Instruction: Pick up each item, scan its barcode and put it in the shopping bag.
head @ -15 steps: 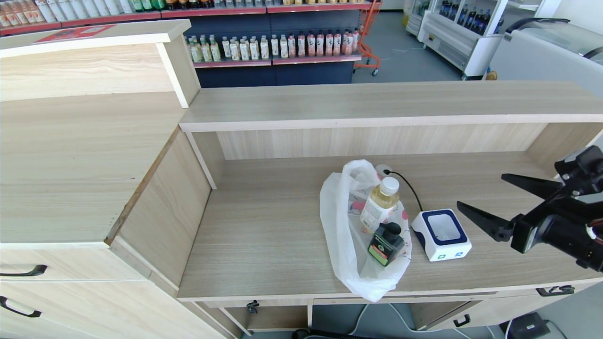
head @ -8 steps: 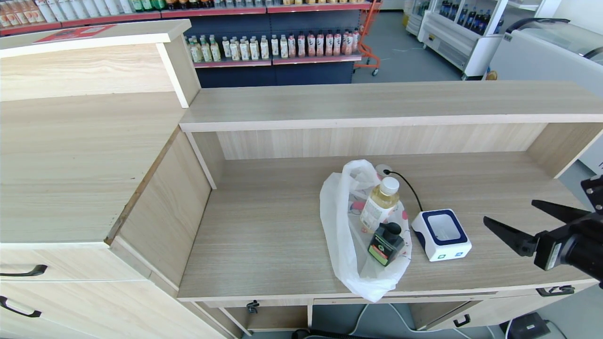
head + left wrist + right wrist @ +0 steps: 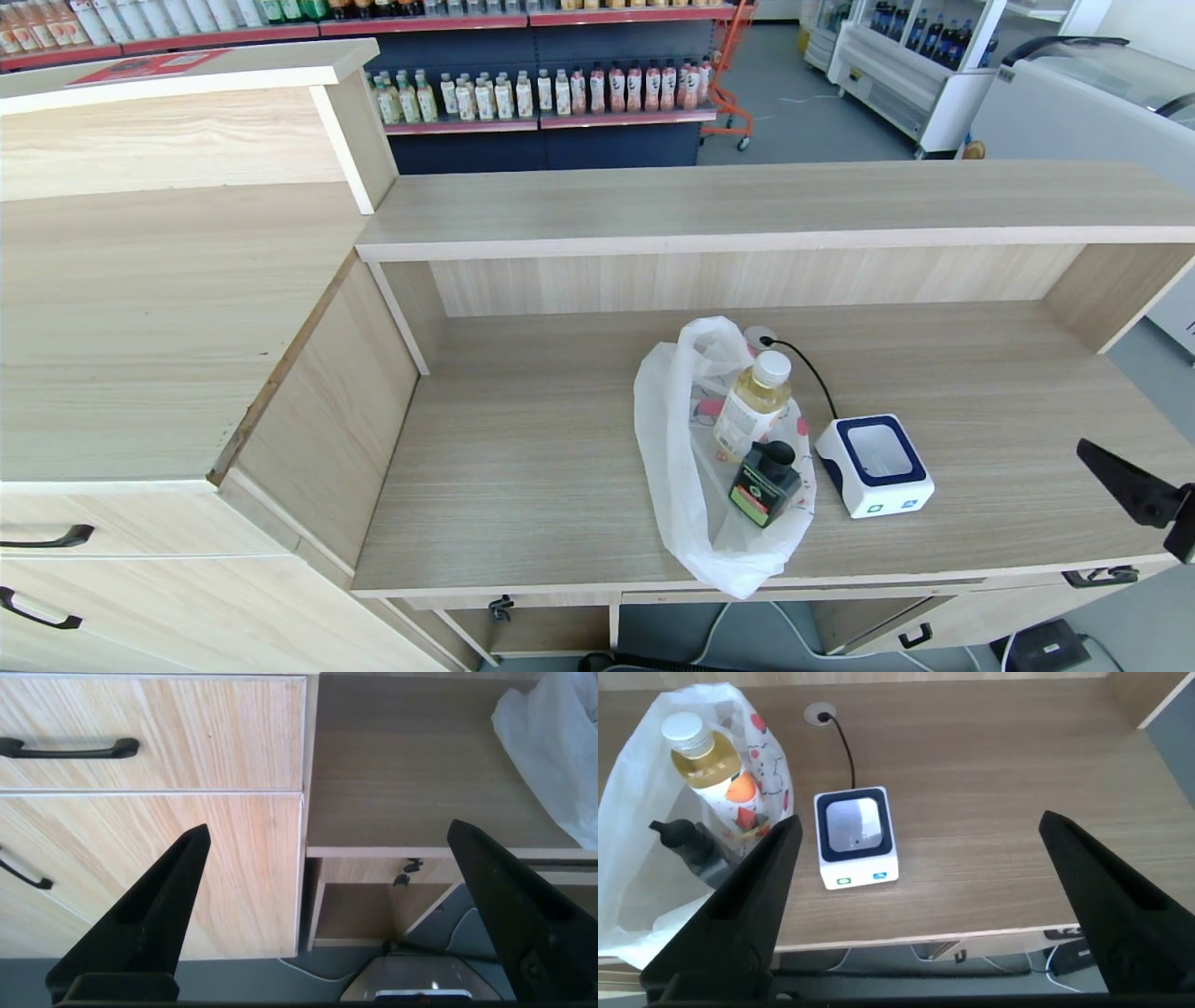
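— Where are the items?
— Centre frame: tea bottle (image 3: 752,403) and black bottle (image 3: 766,483) lie in the shopping bag (image 3: 672,485) on the counter (image 3: 541,467), scanner (image 3: 875,465) just right.
— Grasping anything?
— No: left pincer (image 3: 329,829) and right pincer (image 3: 920,826) both spread wide, empty.

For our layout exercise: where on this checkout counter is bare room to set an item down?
Bare wood lies between the counter's left side panel and the shopping bag, and from the scanner to the right end. Crowded: bag, bottles and scanner bunch mid-counter.
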Robot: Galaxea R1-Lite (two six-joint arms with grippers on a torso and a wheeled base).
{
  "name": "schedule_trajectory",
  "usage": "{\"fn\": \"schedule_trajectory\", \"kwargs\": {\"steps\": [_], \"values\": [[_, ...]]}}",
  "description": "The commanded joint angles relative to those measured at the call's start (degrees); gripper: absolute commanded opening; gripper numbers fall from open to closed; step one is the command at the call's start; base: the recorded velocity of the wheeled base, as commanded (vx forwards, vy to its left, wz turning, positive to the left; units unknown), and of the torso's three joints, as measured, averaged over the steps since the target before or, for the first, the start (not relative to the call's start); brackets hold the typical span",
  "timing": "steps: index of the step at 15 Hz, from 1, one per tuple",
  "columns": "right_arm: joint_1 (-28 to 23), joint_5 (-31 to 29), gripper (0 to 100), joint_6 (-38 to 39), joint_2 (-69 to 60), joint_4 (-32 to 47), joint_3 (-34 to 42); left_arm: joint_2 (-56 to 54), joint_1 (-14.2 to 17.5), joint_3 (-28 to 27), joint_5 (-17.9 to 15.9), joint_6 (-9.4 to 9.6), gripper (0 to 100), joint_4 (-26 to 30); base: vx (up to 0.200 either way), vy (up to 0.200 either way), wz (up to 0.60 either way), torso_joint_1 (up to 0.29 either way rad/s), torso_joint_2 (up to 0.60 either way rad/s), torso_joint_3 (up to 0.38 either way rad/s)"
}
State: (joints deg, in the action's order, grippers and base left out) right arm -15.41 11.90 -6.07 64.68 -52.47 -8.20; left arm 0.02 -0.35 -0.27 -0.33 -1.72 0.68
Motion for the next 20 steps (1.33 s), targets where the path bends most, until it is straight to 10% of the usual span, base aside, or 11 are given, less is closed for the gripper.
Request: {"fn": "schedule_trajectory", "kwargs": {"steps": [1,7,20], "values": [[-0.2,0.1,100,0.0,-2.0,0.0,1.8,0.0,0.0,0.0,0.0,-0.04,100,0.0,0.0,0.0,0.0,0.0,0.0,0.0],[-0.2,0.0,100,0.0,-2.0,0.1,4.0,0.0,0.0,0.0,-0.5,-0.13,100,0.2,0.0,0.0,0.0,0.0,0.0,0.0],[-2.9,0.0,100,0.1,-6.0,0.1,8.2,0.0,0.0,0.0,-0.4,0.14,100,0.2,-0.2,0.0,0.0,0.002,0.0,0.002]]}}
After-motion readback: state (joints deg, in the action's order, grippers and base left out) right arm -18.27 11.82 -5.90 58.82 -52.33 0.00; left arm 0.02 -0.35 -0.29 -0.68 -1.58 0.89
